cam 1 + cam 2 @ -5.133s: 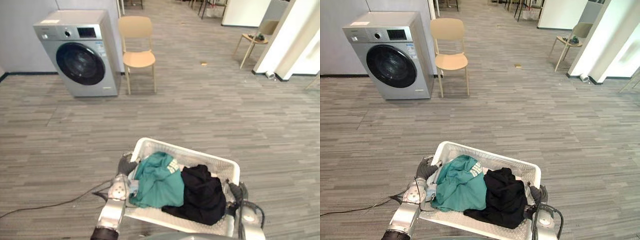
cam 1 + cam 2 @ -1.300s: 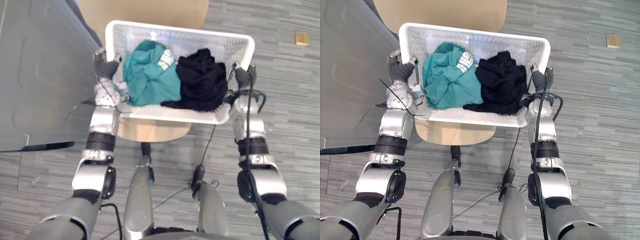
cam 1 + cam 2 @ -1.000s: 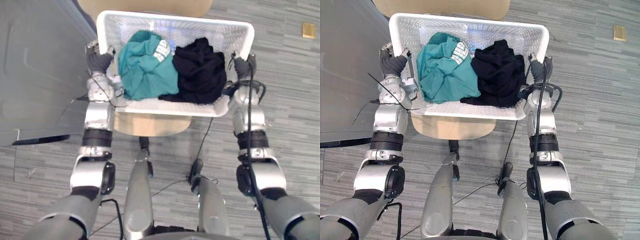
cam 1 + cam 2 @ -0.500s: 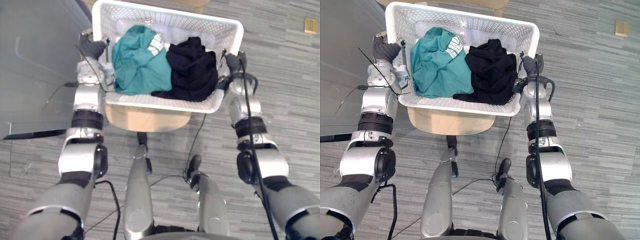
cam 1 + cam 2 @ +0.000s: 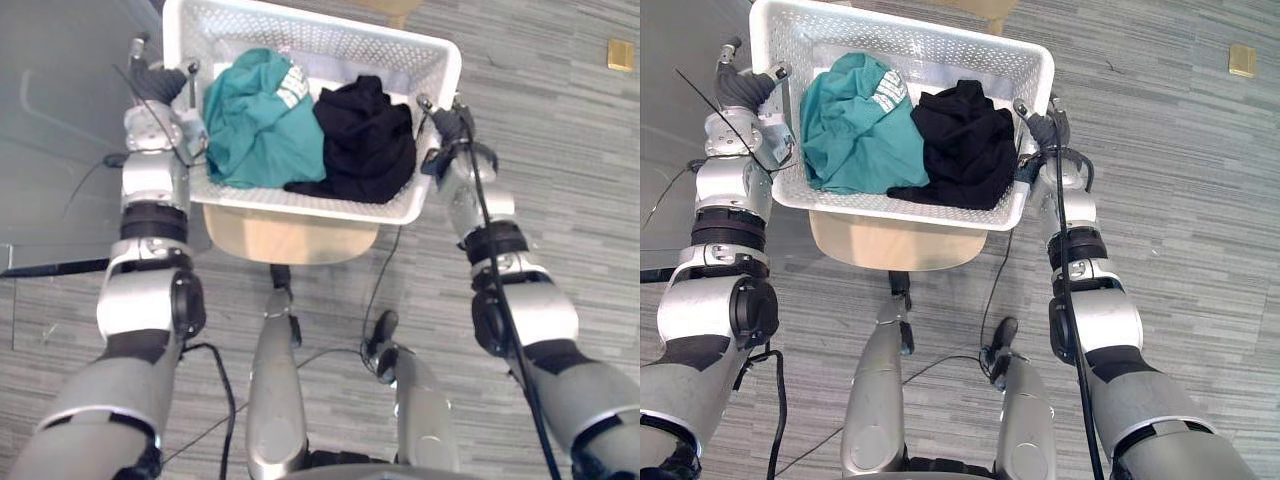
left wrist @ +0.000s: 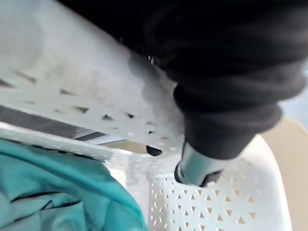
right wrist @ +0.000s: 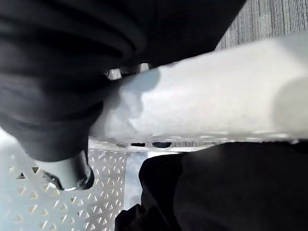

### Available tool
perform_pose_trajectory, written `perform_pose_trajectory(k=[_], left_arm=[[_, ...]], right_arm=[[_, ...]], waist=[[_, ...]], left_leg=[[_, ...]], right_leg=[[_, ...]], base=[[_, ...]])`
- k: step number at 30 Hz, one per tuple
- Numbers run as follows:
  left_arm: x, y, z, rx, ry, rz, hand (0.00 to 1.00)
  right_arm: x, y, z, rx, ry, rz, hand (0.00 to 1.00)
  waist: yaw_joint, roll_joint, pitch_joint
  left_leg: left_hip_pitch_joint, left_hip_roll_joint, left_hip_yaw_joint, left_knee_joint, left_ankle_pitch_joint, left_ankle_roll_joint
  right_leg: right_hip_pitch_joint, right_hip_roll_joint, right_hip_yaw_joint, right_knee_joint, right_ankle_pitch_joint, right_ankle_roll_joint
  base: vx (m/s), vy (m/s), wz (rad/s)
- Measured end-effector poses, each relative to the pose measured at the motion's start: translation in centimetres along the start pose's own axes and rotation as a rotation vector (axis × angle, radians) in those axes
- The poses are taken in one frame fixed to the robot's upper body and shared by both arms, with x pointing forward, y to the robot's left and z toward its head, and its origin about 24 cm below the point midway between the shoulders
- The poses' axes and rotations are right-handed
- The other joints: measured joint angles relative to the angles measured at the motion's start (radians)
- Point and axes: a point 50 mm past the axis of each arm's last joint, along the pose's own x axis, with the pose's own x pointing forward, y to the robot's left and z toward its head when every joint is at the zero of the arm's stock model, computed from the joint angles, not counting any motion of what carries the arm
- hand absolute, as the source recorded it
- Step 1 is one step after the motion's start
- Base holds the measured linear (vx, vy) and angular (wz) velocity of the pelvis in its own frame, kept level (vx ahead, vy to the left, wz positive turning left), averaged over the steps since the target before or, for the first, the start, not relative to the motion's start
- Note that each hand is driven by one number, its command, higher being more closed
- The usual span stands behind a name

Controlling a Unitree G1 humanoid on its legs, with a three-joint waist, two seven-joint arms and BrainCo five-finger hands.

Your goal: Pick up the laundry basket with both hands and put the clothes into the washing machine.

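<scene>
Left eye view: the white laundry basket hangs in the air between the arms, the left hand at one end and the right hand at the other.

Right eye view: a teal garment and a black garment lie side by side in it, above a tan chair seat.

Left wrist view: fingers hook over the rim.

Right wrist view: that hand curls round its rim likewise.
</scene>
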Motion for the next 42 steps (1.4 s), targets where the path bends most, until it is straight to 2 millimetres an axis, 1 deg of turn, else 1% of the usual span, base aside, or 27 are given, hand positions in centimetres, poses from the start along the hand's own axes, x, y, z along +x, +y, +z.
perform_pose_trajectory(k=[3, 5, 8, 11, 12, 16, 19, 20, 25, 26, 28, 30, 32, 33, 34, 35, 36, 37, 38, 39, 40, 41, 42], left_arm=[[0.0, 0.0, -0.2, 0.003, 0.015, 0.0, 0.0], [0.0, 0.0, -0.3, 0.006, 0.016, 0.001, 0.0], [0.2, 0.6, 0.0, 0.031, 0.006, 0.013, 0.0], [0.2, 0.4, 0.0, 0.056, 0.0, -0.02, 0.0], [0.2, 0.3, 0.1, 0.061, -0.003, -0.031, 0.0], [0.1, 0.0, 0.2, 0.11, -0.011, -0.068, 0.0], [0.1, -0.3, 0.2, 0.154, -0.019, -0.085, 0.0], [0.1, -0.3, 0.2, 0.159, -0.02, -0.086, 0.0], [0.2, 0.1, 0.4, 0.18, -0.027, -0.089, 0.0], [0.3, 0.4, 0.6, 0.187, -0.03, -0.084, 0.0], [0.4, 0.9, 0.7, 0.206, -0.036, -0.072, 0.0], [0.4, 1.2, 0.8, 0.218, -0.039, -0.062, 0.0], [0.3, 1.4, 0.2, 0.229, -0.027, -0.058, 0.0], [0.0, 1.9, -0.8, 0.241, -0.011, -0.052, 0.0], [-0.2, 2.3, -1.3, 0.245, -0.005, -0.046, 0.0], [-0.9, 3.4, -2.5, 0.254, -0.002, -0.024, 0.0], [-1.4, 3.9, -3.2, 0.269, 0.002, -0.014, 0.0], [-2.7, 5.2, -5.5, 0.327, 0.033, -0.006, 0.0], [-3.4, 5.8, -6.5, 0.353, 0.045, -0.003, 0.0], [-4.8, 7.1, -8.2, 0.393, 0.075, 0.006, 0.0], [-6.4, 8.7, -9.7, 0.434, 0.104, 0.026, 0.0], [-7.1, 9.5, -10.5, 0.456, 0.122, 0.035, 0.0], [-8.7, 11.0, -11.9, 0.491, 0.165, 0.052, 0.0]], right_arm=[[0.0, -0.2, 0.0, 0.025, 0.005, 0.001, 0.0], [0.1, -0.4, 0.0, 0.052, 0.006, 0.007, 0.0], [0.2, -0.9, 0.1, 0.052, 0.009, 0.026, 0.0], [0.2, -0.9, -0.4, 0.049, 0.03, 0.045, 0.0], [0.2, -0.8, -0.4, 0.048, 0.033, 0.059, 0.0], [0.2, -0.8, -0.4, 0.044, 0.036, 0.079, 0.0], [0.2, -0.9, -0.6, 0.041, 0.052, 0.092, 0.0], [0.2, -1.0, -0.5, 0.04, 0.053, 0.09, 0.0], [0.3, -1.8, -0.2, 0.029, 0.048, 0.082, 0.0], [0.4, -2.2, 0.2, 0.024, 0.036, 0.083, 0.0], [0.4, -2.9, 0.6, 0.014, 0.024, 0.073, 0.0], [0.4, -3.5, 0.6, 0.01, 0.024, 0.071, 0.0], [0.1, -4.6, -0.4, 0.017, 0.036, 0.05, 0.0], [-0.5, -5.5, -1.3, 0.012, 0.031, 0.033, 0.0], [-0.9, -6.0, -1.9, 0.007, 0.029, 0.026, 0.0], [-2.0, -7.1, -3.2, -0.018, 0.023, 0.013, 0.0], [-2.6, -7.7, -3.9, -0.035, 0.021, 0.005, 0.0], [-4.3, -9.5, -5.9, -0.074, 0.035, -0.021, 0.0], [-5.2, -10.1, -6.8, -0.092, 0.045, -0.031, 0.0], [-6.9, -11.4, -8.6, -0.129, 0.079, -0.042, 0.0], [-8.9, -12.5, -10.5, -0.162, 0.127, -0.05, 0.0], [-9.9, -13.1, -11.6, -0.175, 0.157, -0.053, 0.0], [-12.1, -14.2, -13.9, -0.18, 0.233, -0.077, 0.0]], waist=[[-0.001, 0.0, 0.0], [-0.001, 0.0, 0.0], [-0.001, 0.0, 0.0], [-0.002, 0.0, 0.0], [-0.003, 0.0, 0.0], [-0.009, 0.0, 0.0], [-0.008, 0.0, 0.0], [-0.008, 0.0, 0.0], [-0.006, -0.001, 0.0], [-0.011, -0.001, -0.001], [-0.011, -0.001, -0.001], [-0.012, -0.001, -0.001], [-0.013, -0.002, -0.001], [-0.01, -0.002, -0.001], [-0.009, -0.002, -0.001], [-0.008, -0.007, -0.004], [-0.008, -0.008, -0.005], [-0.007, -0.009, -0.005], [-0.005, -0.01, -0.005], [-0.004, -0.016, -0.009], [-0.005, -0.029, -0.029], [-0.005, -0.037, -0.043], [-0.007, -0.054, -0.071]], left_leg=[[0.005, 0.0, 0.0, 0.0, 0.0, 0.0], [0.007, 0.0, 0.002, -0.002, 0.005, -0.008], [0.013, 0.0, 0.003, -0.002, 0.007, -0.007], [0.036, 0.001, 0.01, -0.006, 0.008, -0.008], [0.049, 0.001, 0.016, -0.026, 0.02, -0.01], [0.063, 0.001, 0.031, -0.054, 0.029, -0.002], [0.066, -0.001, 0.04, -0.054, 0.032, 0.002], [0.067, -0.001, 0.041, -0.054, 0.038, 0.011], [0.107, -0.002, 0.052, -0.054, 0.039, 0.011], [0.122, -0.002, 0.054, -0.055, 0.038, 0.01], [0.141, -0.001, 0.06, -0.062, 0.031, 0.009], [0.154, 0.0, 0.067, -0.07, 0.031, 0.009], [0.179, -0.001, 0.077, -0.07, 0.03, 0.01], [0.202, -0.005, 0.084, -0.068, 0.026, 0.016], [0.214, -0.006, 0.088, -0.066, 0.024, 0.019], [0.238, -0.007, 0.095, -0.059, 0.013, 0.023], [0.25, -0.008, 0.097, -0.053, 0.007, 0.023], [0.285, -0.013, 0.1, -0.039, -0.011, 0.021], [0.298, -0.013, 0.104, -0.029, -0.021, 0.021], [0.325, -0.014, 0.108, -0.012, -0.042, 0.013], [0.335, -0.016, 0.109, 0.004, -0.058, 0.009], [0.338, -0.018, 0.108, 0.01, -0.065, 0.003], [0.356, -0.026, 0.105, 0.011, -0.067, 0.002]], right_leg=[[0.0, -0.001, 0.0, 0.009, 0.0, 0.0], [0.0, -0.002, 0.0, 0.013, 0.0, -0.001], [0.001, -0.004, 0.0, 0.024, -0.007, -0.012], [0.01, -0.008, 0.001, 0.044, -0.014, -0.022], [0.011, -0.008, 0.002, 0.046, -0.014, -0.023], [0.011, -0.01, 0.002, 0.048, -0.017, -0.026], [0.011, -0.015, 0.002, 0.052, -0.017, -0.026], [0.011, -0.016, 0.002, 0.055, -0.017, -0.026], [0.031, -0.023, 0.006, 0.079, -0.019, -0.026], [0.046, -0.025, 0.006, 0.081, -0.027, -0.03], [0.057, -0.025, 0.007, 0.086, -0.035, -0.034], [0.062, -0.025, 0.008, 0.091, -0.038, -0.035], [0.081, -0.032, 0.011, 0.102, -0.045, -0.032], [0.099, -0.038, 0.016, 0.107, -0.052, -0.028], [0.11, -0.04, 0.019, 0.108, -0.055, -0.027], [0.132, -0.044, 0.023, 0.111, -0.063, -0.026], [0.145, -0.047, 0.024, 0.113, -0.07, -0.022], [0.183, -0.055, 0.025, 0.118, -0.085, -0.02], [0.2, -0.057, 0.027, 0.12, -0.092, -0.02], [0.228, -0.06, 0.028, 0.126, -0.108, -0.015], [0.239, -0.069, 0.027, 0.144, -0.13, -0.013], [0.242, -0.073, 0.025, 0.153, -0.14, -0.017], [0.258, -0.073, 0.024, 0.162, -0.16, -0.012]], base=[[0.01, -0.011, 0.0], [0.0, -0.015, 0.01], [0.0, -0.021, 0.0], [0.0, -0.043, -0.02], [-0.02, -0.05, -0.04], [-0.02, -0.048, -0.01], [0.0, -0.01, 0.0], [0.03, -0.033, 0.04], [0.03, -0.044, -0.02], [0.02, -0.068, 0.0], [0.0, -0.082, -0.02], [0.0, -0.075, -0.02], [0.03, -0.061, 0.02], [0.06, -0.065, 0.01], [0.08, -0.072, -0.01], [0.07, -0.057, -0.02], [0.08, -0.057, 0.04], [0.07, -0.047, 0.04], [0.09, -0.077, 0.03], [0.08, -0.083, 0.0], [0.08, -0.091, 0.02], [0.08, -0.093, 0.08], [0.09, -0.073, 0.09]])
